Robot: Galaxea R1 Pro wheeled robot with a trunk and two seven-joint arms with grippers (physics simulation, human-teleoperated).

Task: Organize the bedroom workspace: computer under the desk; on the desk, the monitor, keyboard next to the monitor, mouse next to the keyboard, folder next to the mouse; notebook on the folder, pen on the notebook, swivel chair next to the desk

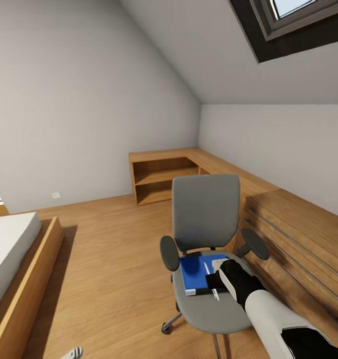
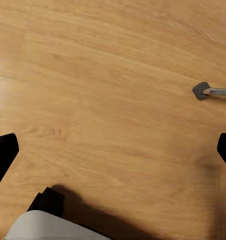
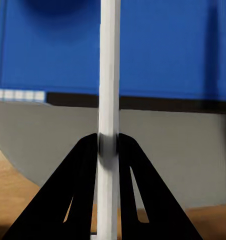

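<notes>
Right tool (image 3: 109, 145): pinching the thin white pen (image 3: 109, 75) above the chair (image 1: 209, 309).
Pen's long way: points over the blue folder (image 1: 196, 271).
Left tool (image 2: 113, 150): spread wide over floor.

Right gripper (image 3: 108, 145): jaws pinching a thin white pen (image 3: 109, 75), arm reaching forward. Left gripper (image 2: 113, 147): fingers hanging spread, pointing downward.
</notes>
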